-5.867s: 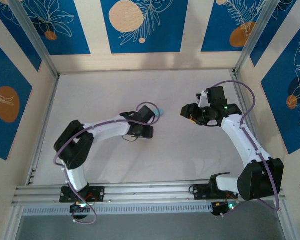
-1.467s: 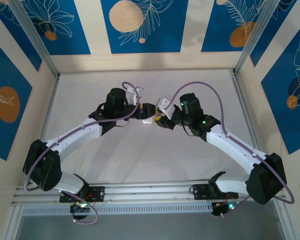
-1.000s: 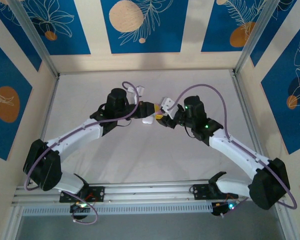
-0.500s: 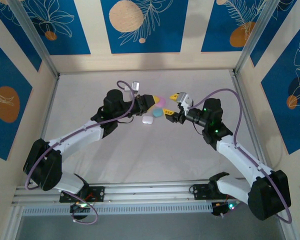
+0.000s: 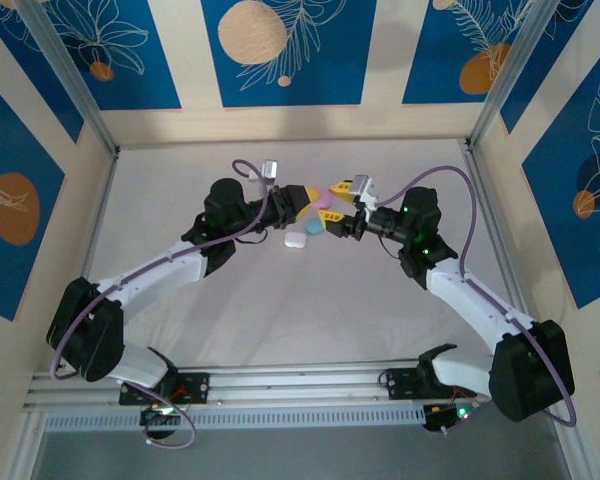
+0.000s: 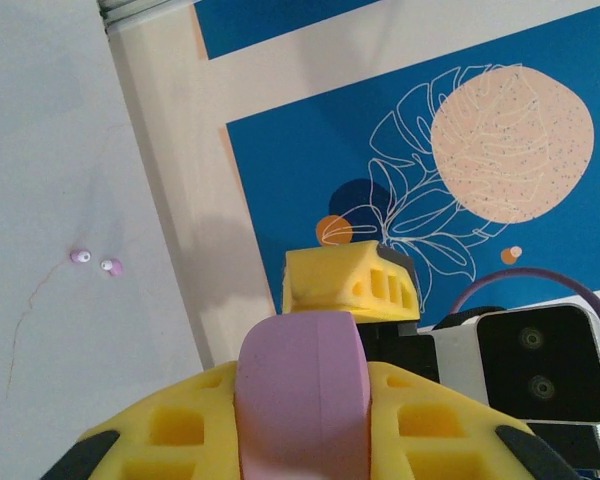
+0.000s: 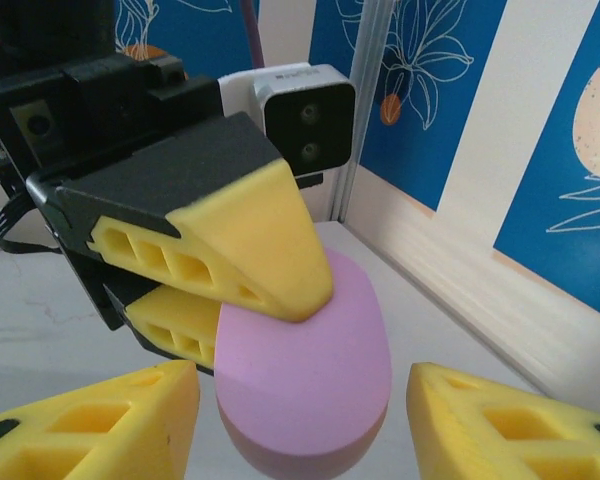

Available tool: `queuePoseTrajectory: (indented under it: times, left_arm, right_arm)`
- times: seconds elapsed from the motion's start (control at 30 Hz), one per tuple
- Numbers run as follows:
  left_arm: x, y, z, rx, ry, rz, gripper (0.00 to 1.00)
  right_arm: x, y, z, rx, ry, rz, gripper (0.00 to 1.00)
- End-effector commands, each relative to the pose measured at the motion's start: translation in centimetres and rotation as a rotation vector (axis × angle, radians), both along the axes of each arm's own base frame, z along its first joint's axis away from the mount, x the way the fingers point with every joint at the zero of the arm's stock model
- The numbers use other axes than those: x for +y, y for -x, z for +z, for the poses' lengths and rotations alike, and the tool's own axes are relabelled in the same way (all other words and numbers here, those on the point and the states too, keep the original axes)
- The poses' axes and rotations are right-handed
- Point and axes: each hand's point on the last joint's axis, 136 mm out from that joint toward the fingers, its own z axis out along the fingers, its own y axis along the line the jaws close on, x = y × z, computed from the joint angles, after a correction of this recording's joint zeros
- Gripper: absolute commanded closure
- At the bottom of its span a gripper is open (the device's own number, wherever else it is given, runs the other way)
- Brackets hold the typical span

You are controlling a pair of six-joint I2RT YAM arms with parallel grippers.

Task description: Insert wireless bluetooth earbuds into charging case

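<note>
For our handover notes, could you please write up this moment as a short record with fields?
left jaws: shut on the pink case
right jaws: open, facing the pink case, one to either side, not touching it
earbuds: two, tiny, lying loose on the table
other cases: white case and light blue case, side by side on the table below the jaws
</note>
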Motion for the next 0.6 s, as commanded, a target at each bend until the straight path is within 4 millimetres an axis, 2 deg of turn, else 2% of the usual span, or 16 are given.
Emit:
queuePoseTrajectory:
  times: [0.0, 0.1, 0.2, 0.37, 0.57]
  left_arm:
    - [-0.2, 0.8, 2.4, -0.060, 0.048, -0.026, 0.89]
    - [-0.3, 0.9, 2.5, -0.063, 0.049, -0.036, 0.89]
    - [-0.3, 1.1, 2.9, -0.073, 0.056, -0.039, 0.87]
    - [-0.2, 1.3, 3.6, -0.111, 0.055, -0.040, 0.78]
    - [0.7, 1.6, 3.8, -0.236, -0.032, 0.003, 0.40]
  right_arm:
    - [0.1, -0.2, 1.9, -0.039, -0.030, 0.011, 0.44]
    - [0.1, -0.4, 1.7, -0.026, -0.028, 0.009, 0.51]
    - [0.1, -0.5, 1.5, -0.011, -0.023, 0.004, 0.52]
    - [-0.1, -0.6, 1.5, 0.017, -0.032, 0.003, 0.58]
    - [-0.1, 0.3, 1.8, 0.149, -0.056, 0.070, 0.62]
